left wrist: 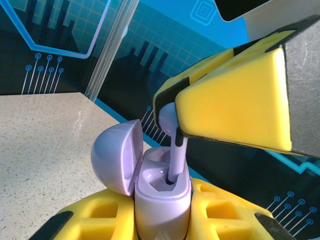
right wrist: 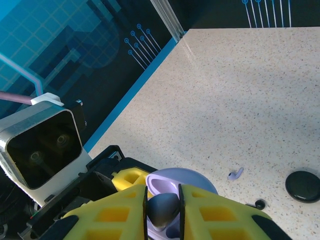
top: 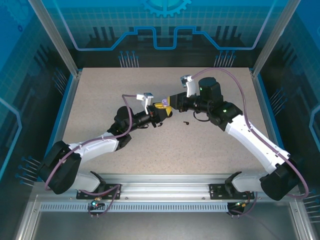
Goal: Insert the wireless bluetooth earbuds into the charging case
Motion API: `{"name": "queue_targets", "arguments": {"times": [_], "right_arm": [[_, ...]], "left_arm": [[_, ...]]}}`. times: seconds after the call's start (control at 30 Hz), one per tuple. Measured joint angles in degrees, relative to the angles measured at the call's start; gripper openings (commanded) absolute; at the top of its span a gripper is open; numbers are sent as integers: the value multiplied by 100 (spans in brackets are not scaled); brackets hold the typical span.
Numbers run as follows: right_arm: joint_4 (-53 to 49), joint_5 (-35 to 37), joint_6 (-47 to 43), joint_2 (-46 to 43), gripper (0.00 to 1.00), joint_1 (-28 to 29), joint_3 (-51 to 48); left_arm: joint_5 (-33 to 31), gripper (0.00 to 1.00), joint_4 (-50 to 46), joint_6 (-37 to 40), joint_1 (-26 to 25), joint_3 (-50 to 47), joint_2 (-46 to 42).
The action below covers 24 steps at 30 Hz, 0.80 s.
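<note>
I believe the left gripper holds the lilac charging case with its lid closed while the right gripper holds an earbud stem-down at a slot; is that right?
No: the lid is open, as the left wrist view shows. The left gripper does hold the lilac charging case, and the right gripper holds an earbud stem-down at a slot.

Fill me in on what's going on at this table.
The left end effector is clamped on an open lilac charging case, with its lid flipped back. The right end effector pinches a lilac earbud above it, and the stem tip reaches into one of the case's sockets, not yet fully seated. A second earbud lies loose on the table, near a round black disc.
</note>
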Motion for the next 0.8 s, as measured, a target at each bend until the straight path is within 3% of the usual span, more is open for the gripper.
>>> {"name": "queue_targets", "arguments": {"times": [0.8], "right_arm": [[-293, -140, -175, 59, 22, 7, 190]], "left_arm": [[94, 14, -96, 22, -11, 4, -83]]}}
